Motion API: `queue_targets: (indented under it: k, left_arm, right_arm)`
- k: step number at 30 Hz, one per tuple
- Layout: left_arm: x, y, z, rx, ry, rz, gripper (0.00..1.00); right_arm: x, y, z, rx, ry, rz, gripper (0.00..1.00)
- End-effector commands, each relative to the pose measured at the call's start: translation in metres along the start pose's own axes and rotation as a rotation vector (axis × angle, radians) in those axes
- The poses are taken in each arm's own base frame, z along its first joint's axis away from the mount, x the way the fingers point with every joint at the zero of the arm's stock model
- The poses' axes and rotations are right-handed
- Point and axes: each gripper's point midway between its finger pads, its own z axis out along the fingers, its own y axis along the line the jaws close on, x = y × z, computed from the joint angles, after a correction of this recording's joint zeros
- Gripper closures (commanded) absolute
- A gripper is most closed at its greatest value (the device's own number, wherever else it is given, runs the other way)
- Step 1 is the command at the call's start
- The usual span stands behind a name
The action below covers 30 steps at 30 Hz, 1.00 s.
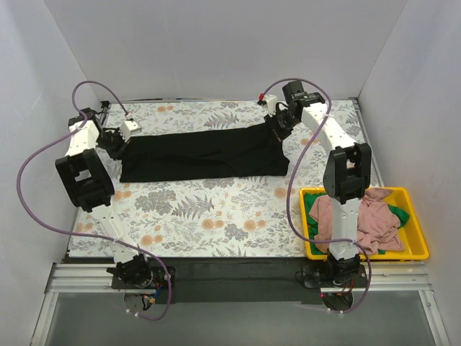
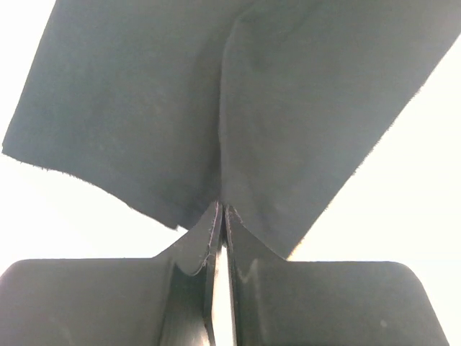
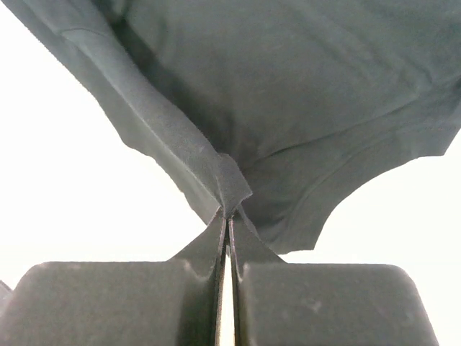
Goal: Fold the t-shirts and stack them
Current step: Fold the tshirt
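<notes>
The large black t-shirt (image 1: 205,153) lies stretched left to right across the far half of the table. My left gripper (image 1: 115,143) is shut on its left edge; in the left wrist view the cloth (image 2: 238,108) is pinched at the fingertips (image 2: 222,213). My right gripper (image 1: 279,128) is shut on its right end; in the right wrist view the cloth (image 3: 288,94) bunches at the fingertips (image 3: 229,213). The pink t-shirt (image 1: 374,220) and the green t-shirt (image 1: 314,205) lie crumpled in the yellow bin.
The yellow bin (image 1: 418,245) stands at the near right, beside the right arm's base. The floral tablecloth (image 1: 216,216) covers the table. White walls close in the back and both sides.
</notes>
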Motion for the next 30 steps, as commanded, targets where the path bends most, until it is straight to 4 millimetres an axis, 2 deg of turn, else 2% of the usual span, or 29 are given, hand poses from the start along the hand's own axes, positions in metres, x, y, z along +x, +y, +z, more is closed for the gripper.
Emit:
queue_targets:
  k: [1, 2, 3, 4, 5, 6, 7, 8, 11, 13, 15, 17, 20, 21, 22, 23, 25, 26, 28, 29, 30]
  left_arm:
    - [-0.029, -0.028, -0.051, -0.042, -0.07, 0.055, 1.0]
    - [-0.034, -0.037, -0.064, -0.063, -0.073, 0.08, 1.0]
    - [-0.033, -0.044, -0.067, -0.063, -0.071, 0.084, 1.0]
    - [-0.023, -0.06, -0.062, -0.033, -0.058, 0.063, 1.0]
    - [-0.027, -0.068, -0.074, -0.06, -0.057, 0.085, 1.0]
    - [-0.024, -0.076, -0.074, -0.056, -0.05, 0.098, 1.0]
    - [-0.012, -0.091, -0.071, -0.034, -0.025, 0.083, 1.0]
    - [-0.012, -0.098, -0.078, -0.051, -0.019, 0.097, 1.0]
    - [0.006, -0.117, -0.077, -0.045, 0.011, 0.087, 1.0]
    - [0.01, -0.12, -0.084, -0.064, 0.019, 0.093, 1.0]
    - [0.019, -0.119, -0.087, -0.073, 0.024, 0.068, 1.0]
    - [0.021, -0.108, -0.093, -0.097, 0.02, 0.056, 1.0]
    - [0.022, -0.09, -0.088, -0.109, 0.009, 0.032, 1.0]
    - [0.017, -0.08, -0.09, -0.126, -0.002, 0.035, 1.0]
    - [0.019, -0.072, -0.084, -0.12, -0.008, 0.023, 1.0]
    - [0.017, -0.066, -0.082, -0.121, -0.022, 0.001, 1.0]
    - [0.006, -0.046, -0.086, -0.142, -0.053, -0.005, 1.0]
    - [0.01, -0.041, -0.075, -0.11, -0.056, -0.038, 1.0]
    - [0.003, -0.026, -0.076, -0.118, -0.075, -0.059, 1.0]
    - [0.007, -0.023, -0.068, -0.098, -0.071, -0.077, 1.0]
    - [0.006, -0.02, -0.065, -0.094, -0.072, -0.085, 1.0]
  right_arm:
    - [-0.008, 0.023, -0.035, -0.027, -0.059, -0.035, 0.99]
    - [0.001, 0.026, -0.033, -0.036, -0.041, -0.024, 0.99]
    - [0.002, 0.031, -0.039, -0.042, -0.051, -0.029, 0.99]
    - [0.005, 0.034, -0.039, -0.049, -0.047, -0.029, 0.99]
    - [0.017, 0.037, -0.036, -0.062, -0.024, -0.015, 0.99]
    - [0.017, 0.043, -0.041, -0.071, -0.033, -0.02, 0.99]
    - [0.021, 0.046, -0.042, -0.078, -0.029, -0.02, 0.99]
    - [0.033, 0.05, -0.039, -0.093, -0.007, -0.011, 0.99]
    - [0.042, 0.059, -0.047, -0.101, -0.008, -0.018, 0.99]
    - [0.052, 0.066, -0.051, -0.111, 0.0, -0.016, 0.99]
    - [0.056, 0.068, -0.055, -0.103, -0.001, -0.017, 0.99]
    - [0.054, 0.063, -0.058, -0.09, -0.011, -0.009, 0.99]
    - [0.04, 0.054, -0.059, -0.081, -0.034, 0.006, 0.99]
    - [0.039, 0.048, -0.053, -0.079, -0.025, 0.019, 0.99]
    - [0.027, 0.045, -0.056, -0.069, -0.048, 0.005, 0.99]
    - [0.023, 0.041, -0.053, -0.067, -0.052, 0.006, 0.99]
    - [0.02, 0.032, -0.042, -0.066, -0.037, 0.024, 0.99]
    - [0.01, 0.028, -0.044, -0.056, -0.055, 0.014, 0.99]
    - [0.008, 0.019, -0.034, -0.046, -0.041, 0.024, 0.99]
    - [-0.001, 0.015, -0.036, -0.034, -0.059, 0.015, 0.99]
    - [0.001, 0.011, -0.029, -0.035, -0.043, 0.024, 0.99]
